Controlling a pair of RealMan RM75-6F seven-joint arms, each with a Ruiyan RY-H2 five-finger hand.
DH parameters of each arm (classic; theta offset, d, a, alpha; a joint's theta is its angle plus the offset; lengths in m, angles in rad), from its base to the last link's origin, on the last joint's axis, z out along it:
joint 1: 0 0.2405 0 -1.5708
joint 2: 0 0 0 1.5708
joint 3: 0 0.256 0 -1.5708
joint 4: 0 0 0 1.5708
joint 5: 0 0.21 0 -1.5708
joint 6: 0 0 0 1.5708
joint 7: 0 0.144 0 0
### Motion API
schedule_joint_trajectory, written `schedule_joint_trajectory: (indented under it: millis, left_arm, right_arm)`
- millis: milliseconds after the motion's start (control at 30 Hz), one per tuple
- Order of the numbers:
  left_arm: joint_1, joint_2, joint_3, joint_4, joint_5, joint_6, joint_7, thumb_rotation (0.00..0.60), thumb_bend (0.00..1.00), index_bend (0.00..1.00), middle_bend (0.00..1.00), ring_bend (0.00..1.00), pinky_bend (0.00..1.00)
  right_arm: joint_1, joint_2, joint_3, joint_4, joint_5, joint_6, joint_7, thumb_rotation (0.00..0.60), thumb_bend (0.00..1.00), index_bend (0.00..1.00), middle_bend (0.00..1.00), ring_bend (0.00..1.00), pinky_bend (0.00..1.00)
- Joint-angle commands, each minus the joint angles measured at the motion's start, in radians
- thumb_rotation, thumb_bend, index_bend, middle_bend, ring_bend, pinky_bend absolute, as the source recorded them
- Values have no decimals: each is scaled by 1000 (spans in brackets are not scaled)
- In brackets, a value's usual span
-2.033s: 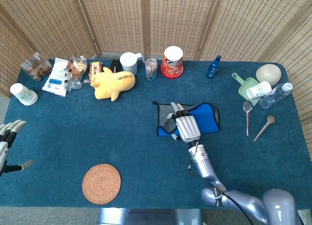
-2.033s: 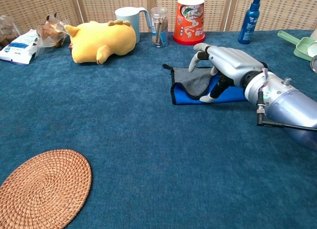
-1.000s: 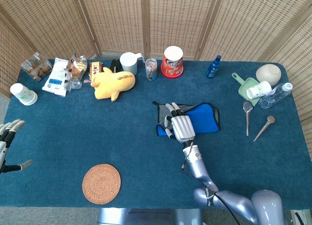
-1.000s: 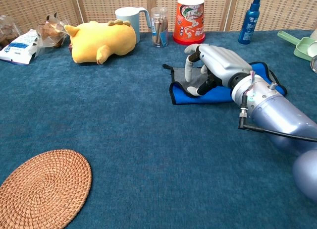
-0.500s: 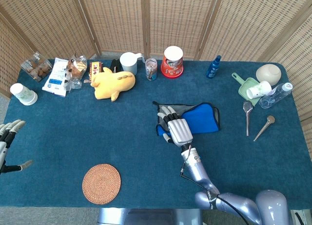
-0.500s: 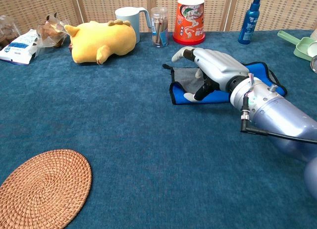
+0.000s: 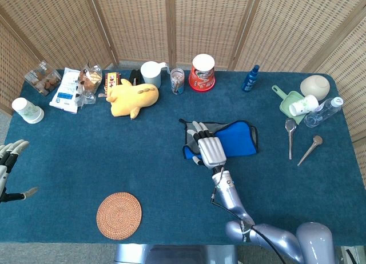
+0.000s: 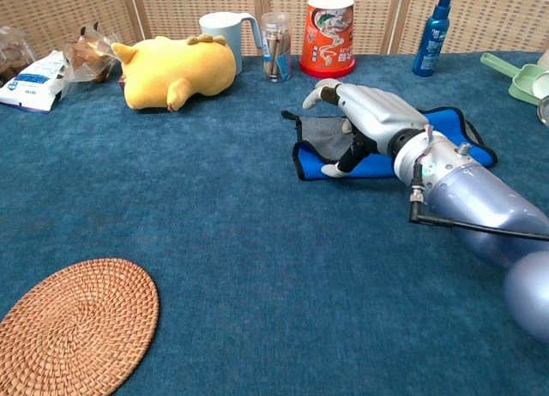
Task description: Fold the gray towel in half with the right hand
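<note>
The towel (image 7: 239,139) lies mid-table, doubled over so its blue underside faces up on the right, while a gray strip (image 8: 324,137) shows at the left end. My right hand (image 7: 209,147) lies palm down over the left part of the towel. Its fingers (image 8: 319,88) are stretched out above the gray strip and its thumb (image 8: 333,168) is at the near blue edge. It grips nothing that I can see. My left hand (image 7: 8,166) hangs at the far left table edge, fingers apart and empty, seen only in the head view.
A yellow plush toy (image 8: 176,69), white mug (image 8: 221,29), clear jar (image 8: 276,45) and red cup (image 8: 329,34) stand behind the towel. A blue bottle (image 7: 250,78), green scoop (image 7: 290,102) and spoons (image 7: 290,136) are at the right. A woven coaster (image 7: 119,215) lies front left.
My right hand has slid a little leftward along the towel, from its middle to its left end, fingers staying stretched out. The towel stays doubled over. The left hand has not moved.
</note>
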Motion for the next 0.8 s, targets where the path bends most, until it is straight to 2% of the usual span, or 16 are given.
schedule_joint_trajectory:
  millis: [33,200,500,800]
  left_arm:
    - [0,0,0,0,0,0,-1,600,114,0,0,0,0]
    - [1,1,0,0,1,1,-4,600,113,0,0,0,0]
    - [2,3,0,1,2,4,-10,600,113,0,0,0,0]
    - [4,5,0,3,4,6,-17,600,114,0,0,0,0]
  right_arm:
    - [3,-6,4,8,4,2,-4,600,210,272,67,9,312]
    - [7,-16,3,23,7,-1,-7,600,223,374,70,9,311]
    - [16,-33,-3,53,-14,15,-11,600,337,434,87,18,311]
    - [19,-53,-8,84,-22,19,-8,600,403,466,95,24,311]
